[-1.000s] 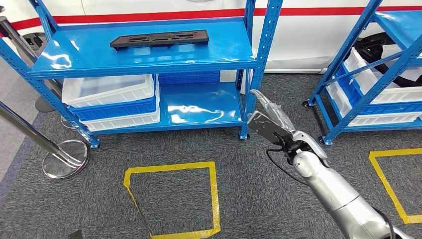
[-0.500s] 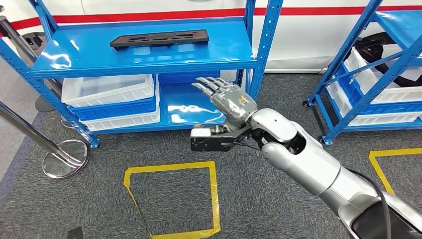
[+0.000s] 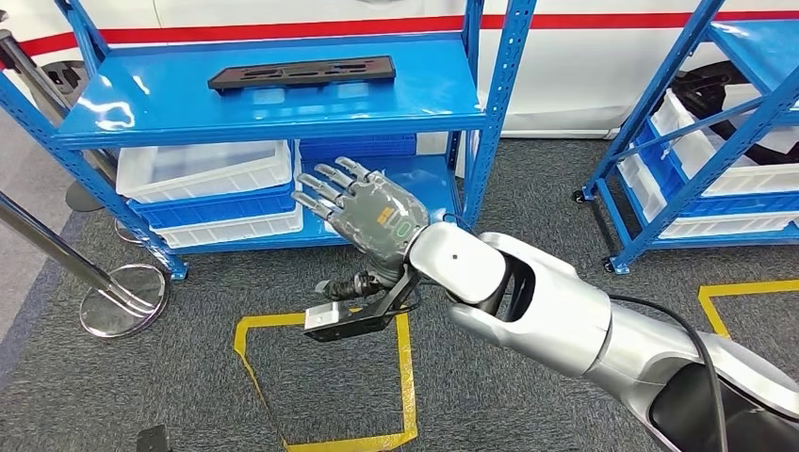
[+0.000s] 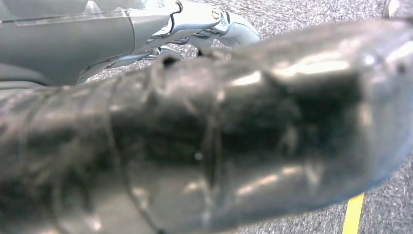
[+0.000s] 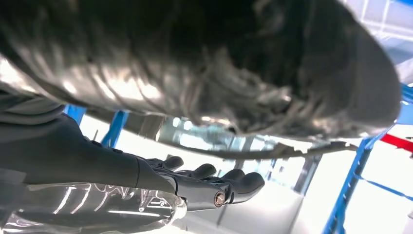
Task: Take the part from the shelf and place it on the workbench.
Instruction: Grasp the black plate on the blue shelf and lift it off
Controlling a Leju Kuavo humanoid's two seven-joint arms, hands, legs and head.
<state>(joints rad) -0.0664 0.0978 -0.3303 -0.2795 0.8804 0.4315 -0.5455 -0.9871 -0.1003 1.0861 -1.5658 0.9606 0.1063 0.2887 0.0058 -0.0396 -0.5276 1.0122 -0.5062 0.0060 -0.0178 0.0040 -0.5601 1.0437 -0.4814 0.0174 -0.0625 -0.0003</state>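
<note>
Flat black slotted plastic part [image 3: 301, 72] lies on the top tier of the blue steel shelf [image 3: 396, 104], untouched. Below and right, my right hand [image 3: 363, 215] is raised, fingers spread wide, empty. My left hand's state: open.

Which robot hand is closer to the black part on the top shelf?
Right. The right robot hand is raised, fingers spread, below and in front of the black part. The left robot hand hangs low over the floor.
</note>
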